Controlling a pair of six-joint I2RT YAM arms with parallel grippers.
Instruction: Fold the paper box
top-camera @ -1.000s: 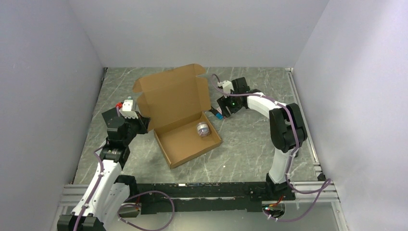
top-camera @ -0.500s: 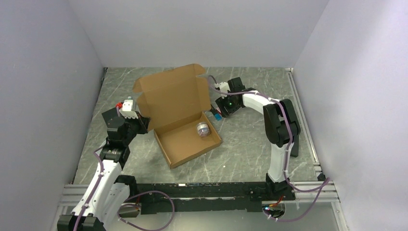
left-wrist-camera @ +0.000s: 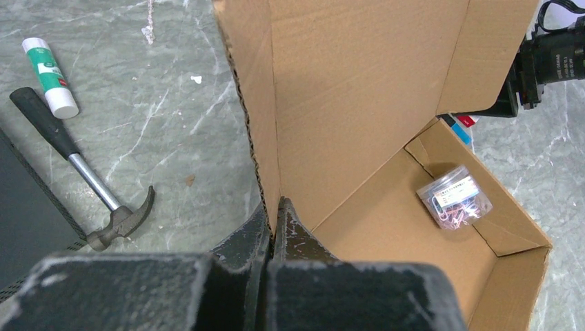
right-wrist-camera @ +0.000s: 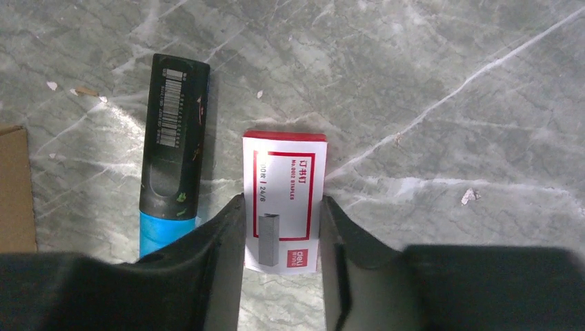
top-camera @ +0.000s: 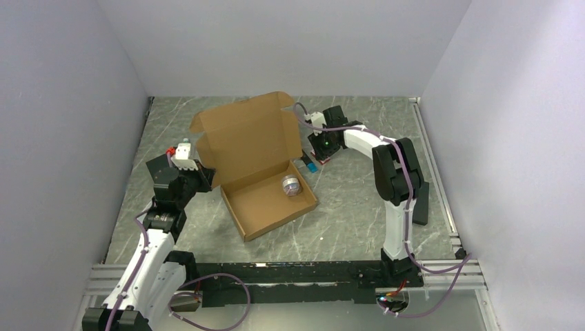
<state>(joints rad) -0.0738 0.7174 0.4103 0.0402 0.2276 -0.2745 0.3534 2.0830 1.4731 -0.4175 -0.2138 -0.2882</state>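
Note:
The paper box (top-camera: 252,148) of brown cardboard stands half formed mid-table, its tray (left-wrist-camera: 407,234) flat and its lid (left-wrist-camera: 359,83) upright. My left gripper (top-camera: 207,178) is shut on the lid's left side flap; in the left wrist view the corrugated edge sits pinched between the fingertips of that gripper (left-wrist-camera: 274,207). My right gripper (top-camera: 314,158) is down at the table behind the box's right corner. Its fingers (right-wrist-camera: 231,227) press both sides of a small red-and-white staple box (right-wrist-camera: 284,183) lying on the table.
A clear jar of paper clips (top-camera: 291,185) lies inside the tray. A black-and-blue marker (right-wrist-camera: 172,145) lies just left of the staple box. A hammer (left-wrist-camera: 90,186) and a glue stick (left-wrist-camera: 50,67) lie left of the paper box. A black pad (top-camera: 421,203) sits at the right.
The right arm has come down to the table and its jaws have closed in onto the staple box. The left arm and the paper box have not moved.

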